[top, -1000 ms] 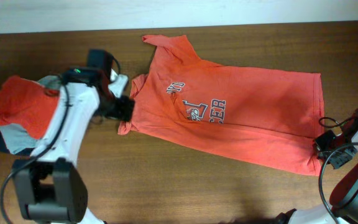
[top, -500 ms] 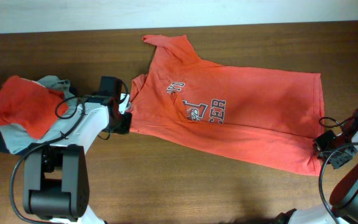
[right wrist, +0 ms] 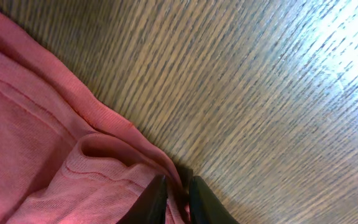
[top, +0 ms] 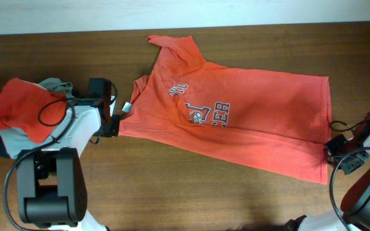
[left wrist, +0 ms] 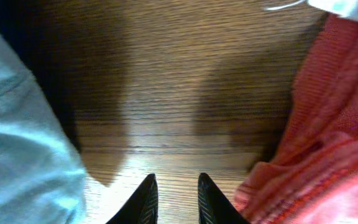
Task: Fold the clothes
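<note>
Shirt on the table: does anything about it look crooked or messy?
Yes. The shirt lies slanted across the table, not square to its edge, and its upper sleeve is crumpled at the tip. The right pincer pinches its rumpled hem.

t-shirt (top: 249, 125): I see it spread flat on the table (top: 172, 192), orange-red, lettering up, collar left, hem right.
neck tag (top: 126, 107): white, at the collar edge.
left gripper (top: 116, 124): at the collar edge, just below the tag; I can't make out its jaws from up here.
right gripper (top: 329, 152): touching the hem's lower corner.
pile (top: 18, 119): orange-red piece over grey and navy ones, far left, apart from the shirt.
</note>
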Available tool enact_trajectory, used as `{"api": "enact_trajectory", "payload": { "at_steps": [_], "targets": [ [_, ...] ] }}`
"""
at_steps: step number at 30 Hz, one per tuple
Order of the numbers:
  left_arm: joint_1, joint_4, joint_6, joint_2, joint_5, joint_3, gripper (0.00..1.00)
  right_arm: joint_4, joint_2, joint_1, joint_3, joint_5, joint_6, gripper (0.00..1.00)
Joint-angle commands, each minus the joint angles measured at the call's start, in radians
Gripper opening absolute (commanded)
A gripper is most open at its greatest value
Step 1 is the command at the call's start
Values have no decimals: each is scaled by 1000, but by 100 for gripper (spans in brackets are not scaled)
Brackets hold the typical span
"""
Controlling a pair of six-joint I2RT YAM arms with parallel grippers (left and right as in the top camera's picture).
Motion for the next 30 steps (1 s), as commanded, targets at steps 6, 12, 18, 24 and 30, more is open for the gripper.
{"api": "enact_trajectory", "payload": {
  "at_steps": [6, 12, 18, 24, 30],
  "targets": [
    [5, 15, 23, -12, -18, 18, 26, -1, 11, -6, 14, 18, -4, 47],
    [4, 5, 23, -12, 40, 28, 53, 25, 11, -6, 14, -9, -45, 56],
    [4, 5, 23, -13, 40, 41, 57, 135, 11, -6, 14, -39, -48, 22],
    [5, -37, 23, -32, 32, 70, 57, 168, 3, -18, 70, -136, -64, 26],
    [8, -97, 24, -142, 131, 267, 93, 68, -46, -32, 270, -243, -158, 56]
  ]
}}
